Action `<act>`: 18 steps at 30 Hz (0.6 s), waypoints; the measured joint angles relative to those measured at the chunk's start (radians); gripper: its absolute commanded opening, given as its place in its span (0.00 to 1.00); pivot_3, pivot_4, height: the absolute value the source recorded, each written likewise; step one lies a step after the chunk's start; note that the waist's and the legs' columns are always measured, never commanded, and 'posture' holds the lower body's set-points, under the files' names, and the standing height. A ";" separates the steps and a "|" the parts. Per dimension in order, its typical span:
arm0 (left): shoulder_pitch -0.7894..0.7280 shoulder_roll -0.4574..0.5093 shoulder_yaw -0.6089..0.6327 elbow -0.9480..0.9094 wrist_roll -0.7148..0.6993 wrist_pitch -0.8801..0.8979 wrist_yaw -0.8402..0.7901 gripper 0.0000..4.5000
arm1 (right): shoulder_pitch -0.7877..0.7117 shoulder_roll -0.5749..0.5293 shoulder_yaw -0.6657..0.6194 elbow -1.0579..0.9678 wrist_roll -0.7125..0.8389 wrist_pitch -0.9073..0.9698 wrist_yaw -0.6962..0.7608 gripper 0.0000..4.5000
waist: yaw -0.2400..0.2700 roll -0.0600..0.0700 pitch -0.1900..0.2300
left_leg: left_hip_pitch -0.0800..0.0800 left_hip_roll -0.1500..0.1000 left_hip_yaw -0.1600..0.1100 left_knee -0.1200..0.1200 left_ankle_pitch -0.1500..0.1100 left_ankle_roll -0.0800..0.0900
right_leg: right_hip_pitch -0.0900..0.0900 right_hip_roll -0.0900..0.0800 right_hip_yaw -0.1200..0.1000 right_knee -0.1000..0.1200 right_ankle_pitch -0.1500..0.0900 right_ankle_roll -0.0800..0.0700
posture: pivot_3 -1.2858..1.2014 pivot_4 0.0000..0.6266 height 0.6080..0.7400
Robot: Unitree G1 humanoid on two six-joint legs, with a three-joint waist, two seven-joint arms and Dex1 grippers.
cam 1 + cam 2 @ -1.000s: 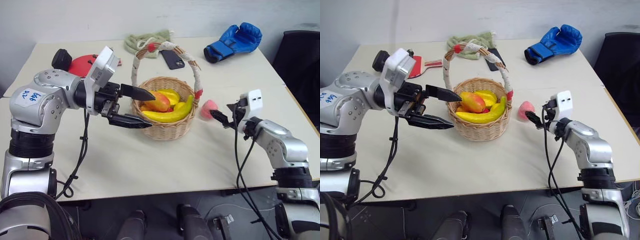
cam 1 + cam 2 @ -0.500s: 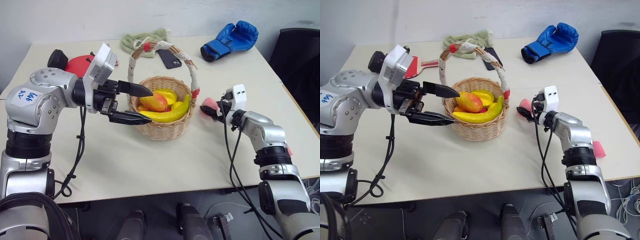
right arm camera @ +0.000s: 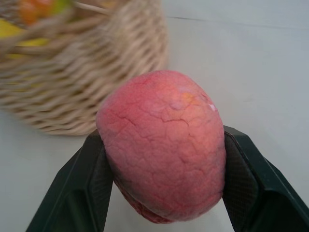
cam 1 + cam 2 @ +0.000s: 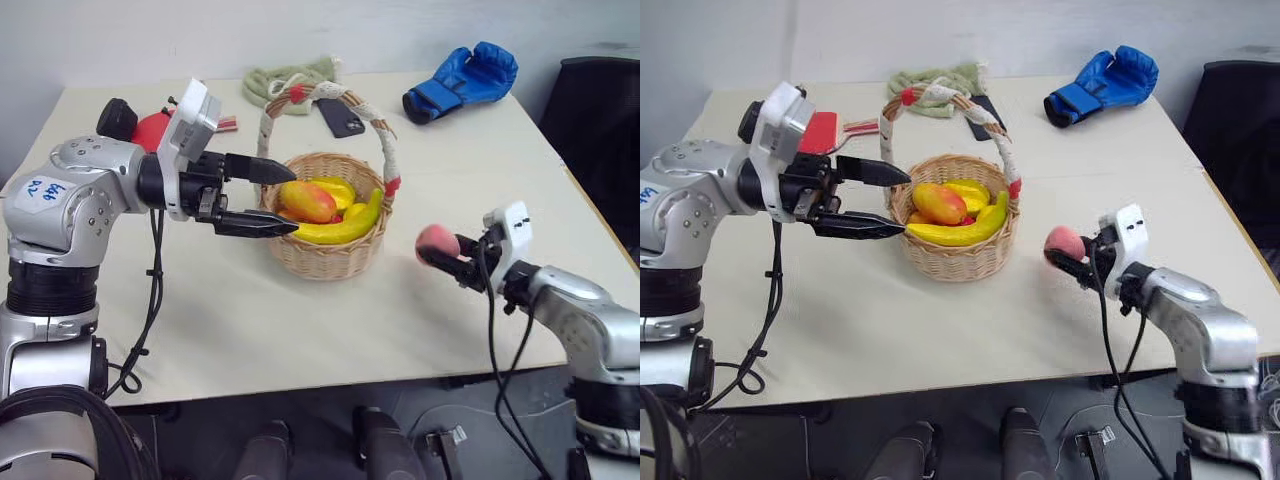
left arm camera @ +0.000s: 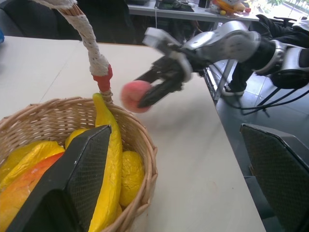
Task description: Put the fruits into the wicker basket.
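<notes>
Right hand [image 4: 1068, 256] clamped on the pink peach [image 4: 1063, 241], one black finger on each side of it, fruit held clear above the table [image 4: 940, 330], off to the right of the wicker basket [image 4: 955, 255] and apart from it. Right wrist view: peach [image 3: 164, 145] squeezed between both fingers [image 3: 79, 188], basket wall [image 3: 82, 82] just behind, blurred. Left hand [image 4: 270, 198] spread wide, holding nothing, pointing across toward the basket's left rim; upper finger [image 4: 262, 168] level with the rim top, lower finger [image 4: 255, 224] just outside the left wall, can't tell if either touches the wicker. Basket sits mid-table, upright, tall handle [image 4: 330, 100] wrapped in white cord with red ties arching over it. Inside: banana [image 4: 345, 225] lying along the front right, an orange-red mango [image 4: 308, 200] on the left, more yellow fruit [image 4: 338, 188] behind. Left wrist view: banana [image 5: 108, 164] and yellow fruit [image 5: 130, 174] in the basket, right hand with peach [image 5: 136, 95] beyond the rim. Back of table: blue boxing glove [image 4: 462, 80] far right, black phone [image 4: 343, 117] behind the basket handle, green-beige cloth [image 4: 285, 80], red paddle [image 4: 150, 128] behind the left arm, partly hidden. Black chair [image 4: 595, 120] at the right edge.
</notes>
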 measured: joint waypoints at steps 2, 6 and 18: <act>0.000 0.000 0.000 0.008 0.000 -0.001 -0.001 1.00 | -0.029 0.008 -0.003 -0.115 0.085 0.068 -0.030 0.56 | -0.004 0.000 0.000 | 0.003 0.001 0.003 -0.001 0.000 0.000 | 0.000 0.001 0.003 0.001 0.000 0.000 | 0.52 0.24 1.00; -0.001 0.002 -0.002 0.040 0.009 -0.015 -0.002 1.00 | -0.261 0.145 0.083 -0.175 0.158 0.138 -0.150 0.56 | -0.004 0.000 0.000 | 0.005 0.003 0.003 -0.001 0.001 -0.002 | -0.001 0.004 0.004 0.005 0.001 -0.003 | 0.52 0.24 1.00; -0.002 0.011 0.001 0.087 0.035 -0.046 -0.001 1.00 | -0.481 0.316 0.310 0.148 -0.037 0.093 -0.256 1.00 | 0.001 0.000 0.000 | 0.000 -0.001 0.003 0.000 0.000 0.001 | -0.004 -0.004 -0.008 0.006 0.001 -0.004 | 0.52 0.24 1.00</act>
